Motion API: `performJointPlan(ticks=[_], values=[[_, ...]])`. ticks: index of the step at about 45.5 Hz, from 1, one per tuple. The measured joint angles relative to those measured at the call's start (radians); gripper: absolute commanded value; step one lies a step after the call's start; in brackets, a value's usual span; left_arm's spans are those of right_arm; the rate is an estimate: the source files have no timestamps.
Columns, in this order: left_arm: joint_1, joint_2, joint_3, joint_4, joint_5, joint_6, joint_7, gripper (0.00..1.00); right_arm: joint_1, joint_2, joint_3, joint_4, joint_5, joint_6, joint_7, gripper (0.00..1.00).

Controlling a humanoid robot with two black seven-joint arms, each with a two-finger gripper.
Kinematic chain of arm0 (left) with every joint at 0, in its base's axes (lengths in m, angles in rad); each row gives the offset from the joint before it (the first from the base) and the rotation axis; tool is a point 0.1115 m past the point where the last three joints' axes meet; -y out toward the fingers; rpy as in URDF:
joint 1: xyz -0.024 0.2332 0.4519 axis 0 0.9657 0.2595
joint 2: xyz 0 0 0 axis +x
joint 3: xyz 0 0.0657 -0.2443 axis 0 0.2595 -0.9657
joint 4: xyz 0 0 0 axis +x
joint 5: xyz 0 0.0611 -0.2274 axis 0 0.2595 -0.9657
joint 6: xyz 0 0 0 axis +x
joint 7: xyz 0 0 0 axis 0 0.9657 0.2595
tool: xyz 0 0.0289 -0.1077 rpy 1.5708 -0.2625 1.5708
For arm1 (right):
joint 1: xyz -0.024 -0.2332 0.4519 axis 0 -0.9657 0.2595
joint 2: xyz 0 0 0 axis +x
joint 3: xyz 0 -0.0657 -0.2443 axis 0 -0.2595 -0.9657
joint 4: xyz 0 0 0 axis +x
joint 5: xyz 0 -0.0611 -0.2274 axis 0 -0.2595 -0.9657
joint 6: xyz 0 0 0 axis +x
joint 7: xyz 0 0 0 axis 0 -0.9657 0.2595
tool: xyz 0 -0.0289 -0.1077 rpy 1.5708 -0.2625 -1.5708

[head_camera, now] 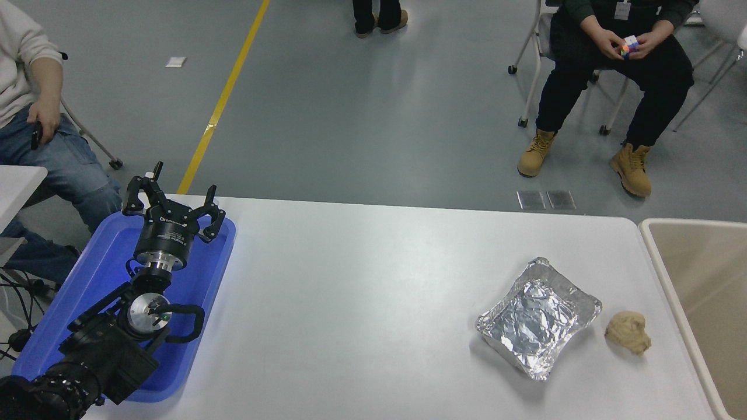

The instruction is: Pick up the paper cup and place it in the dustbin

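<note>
**A:** Grey floor with a yellow line runs behind the white counter (362, 280). What sits on it?

**B:** 1 blue tray (87, 303) at the near left, with the left tool (173, 204) parked above it, fingers spread apart and holding nothing. Toward the right lie a crumpled foil tray (540, 318) and, just beside it, a tan lump (627, 331). The dustbin (648, 233) stands at the counter's right end, only partly in view.

**A:** And the paper cup?

**B:** Nowhere visible. It isn't on the counter, and the part of the bin's inside that shows is bare. The right arm and its tool are out of the picture too, so I can't tell whether that tool is apart or clamped on the cup.

**A:** So how far along is this?

**B:** My guess is the cup is either held off to the right or lying in the hidden part of the bin. Neither can be confirmed from this view.

**A:** What could go wrong?

**B:** If the cup is held, letting go over the rim instead of the opening could bounce it onto the floor. A light cup also squashes or sticks to a finger. A low swing back could sweep the foil tray or the lump.

**A:** Anyone nearby?

**B:** 2 people sit beyond the counter, one of them close to its left end.
</note>
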Motion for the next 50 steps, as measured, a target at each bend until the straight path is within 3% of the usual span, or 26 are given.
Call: performJointPlan(ticks=[24, 28, 34, 50], values=[[0.0, 0.0, 0.0, 0.0, 0.0, 0.0, 0.0, 1.0, -0.179, 0.056, 0.143, -0.069, 0.006, -0.048, -0.022, 0.0], [0.0, 0.0, 0.0, 0.0, 0.0, 0.0, 0.0, 1.0, -0.186, 0.058, 0.157, -0.07, 0.003, -0.048, -0.022, 0.3], [0.0, 0.0, 0.0, 0.0, 0.0, 0.0, 0.0, 1.0, -0.19, 0.058, 0.185, -0.072, -0.003, -0.05, -0.023, 1.0], [0.0, 0.0, 0.0, -0.001, 0.0, 0.0, 0.0, 1.0, -0.157, 0.058, 0.232, -0.09, -0.085, -0.065, -0.022, 1.0]])
